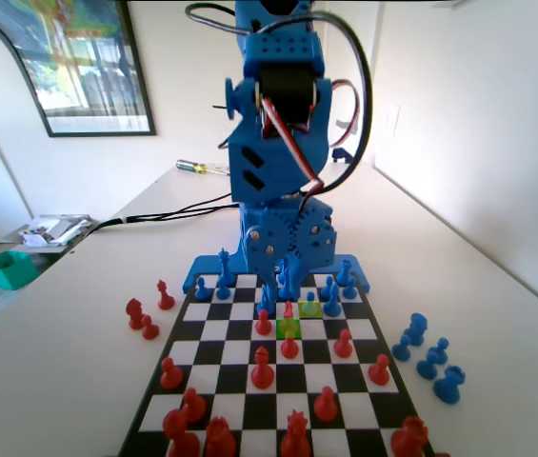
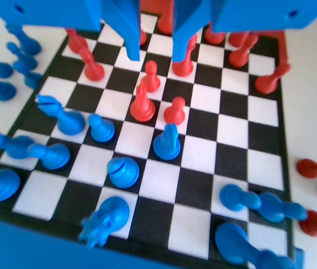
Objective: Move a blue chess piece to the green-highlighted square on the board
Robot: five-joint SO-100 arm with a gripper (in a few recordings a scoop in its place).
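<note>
Jaws hang apart, holding nothing (wrist view). Below them a red chess piece [image 2: 167, 143] stands on the board [image 2: 234, 162]; in the fixed view the green-highlighted square [image 1: 288, 328] lies just before it, red pawns [image 2: 175, 111] nearby.

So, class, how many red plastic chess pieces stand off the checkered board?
3, left of the checkered board in the fixed view: one red piece farther back, two together nearer. More may be hidden.
</note>
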